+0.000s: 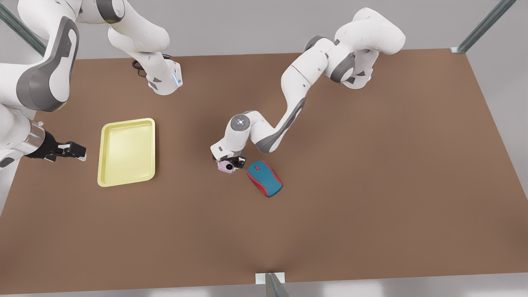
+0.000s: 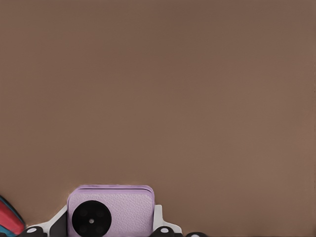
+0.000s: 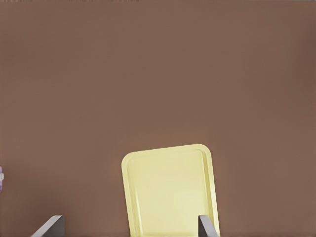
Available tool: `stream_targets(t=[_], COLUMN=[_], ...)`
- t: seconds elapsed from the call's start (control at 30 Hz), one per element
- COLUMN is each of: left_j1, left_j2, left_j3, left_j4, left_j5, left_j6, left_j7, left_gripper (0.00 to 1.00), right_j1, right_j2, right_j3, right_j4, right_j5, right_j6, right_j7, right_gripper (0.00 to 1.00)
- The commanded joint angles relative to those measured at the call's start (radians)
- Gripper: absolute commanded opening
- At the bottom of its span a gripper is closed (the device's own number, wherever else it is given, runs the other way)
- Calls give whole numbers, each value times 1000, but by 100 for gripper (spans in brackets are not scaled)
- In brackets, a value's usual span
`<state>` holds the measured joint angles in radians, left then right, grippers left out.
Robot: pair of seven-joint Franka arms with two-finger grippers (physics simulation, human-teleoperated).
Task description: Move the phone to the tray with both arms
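The phone, a small pale pink slab with a round black lens, is at the table's middle, just left of a mouse. My left gripper comes down on it from above. In the left wrist view the phone sits between the two pads, which touch its sides; the left gripper is shut on it. The pale yellow tray lies at the front view's left with nothing in it. My right gripper hovers open just left of the tray, its fingers spread wide.
A teal-and-red mouse lies close to the phone on the front view's right, its edge visible as the mouse beside my left gripper. A sliver of the phone shows far off. Bare brown table surrounds everything.
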<state>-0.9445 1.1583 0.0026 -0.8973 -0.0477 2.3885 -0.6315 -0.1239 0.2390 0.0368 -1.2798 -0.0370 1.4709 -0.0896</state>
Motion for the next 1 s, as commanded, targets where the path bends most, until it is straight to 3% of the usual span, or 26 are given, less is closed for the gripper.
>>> stream_targets(t=[0.0,0.1,0.13,0.17,0.3,0.37,0.43,0.5,0.53,0.6,0.63,0.67,0.7,0.77,0.83,0.97], left_j1=[-22,-36,-40,-40,-28,61,243,455,536,550,585,671,790,794,793,794], left_j2=[18,58,61,61,26,-80,-232,-384,-439,-525,-644,-804,-862,-976,-954,-930], left_j3=[0,-4,-6,-6,-4,-7,4,10,85,264,254,124,-30,-27,-10,22], left_j4=[4,26,26,26,24,18,11,-40,-42,-42,-145,-279,-308,-448,-436,-436], left_j5=[9,9,9,9,6,-1,-123,-115,-113,-115,-113,-22,61,72,74,72], left_j6=[130,161,161,161,127,-170,-560,-810,-899,-999,-994,-944,-945,-917,-947,-943], left_j7=[-163,-165,-165,-169,-165,-123,144,300,430,601,602,598,596,598,601,608], left_gripper=[78,80,85,100,100,100,100,100,100,100,100,100,100,100,100,100], right_j1=[0,0,0,0,0,-2,9,165,201,296,357,394,417,444,435,449], right_j2=[-1,-1,-1,-1,-1,-4,-3,20,62,103,125,132,134,86,6,6], right_j3=[0,0,0,0,0,-2,24,57,60,80,80,78,80,80,78,71], right_j4=[0,0,0,0,0,39,39,34,31,31,10,-36,-67,-251,-493,-704], right_j5=[-1,-1,0,-1,3,-11,9,0,11,46,35,48,48,57,107,167], right_j6=[-1,-1,-1,-1,-1,-12,-90,-89,-112,-113,-52,9,39,201,408,672], right_j7=[1,1,1,1,1,-1,2,243,240,326,458,551,611,691,693,746], right_gripper=[100,100,100,100,100,100,100,100,100,100,100,100,100,100,100,100])
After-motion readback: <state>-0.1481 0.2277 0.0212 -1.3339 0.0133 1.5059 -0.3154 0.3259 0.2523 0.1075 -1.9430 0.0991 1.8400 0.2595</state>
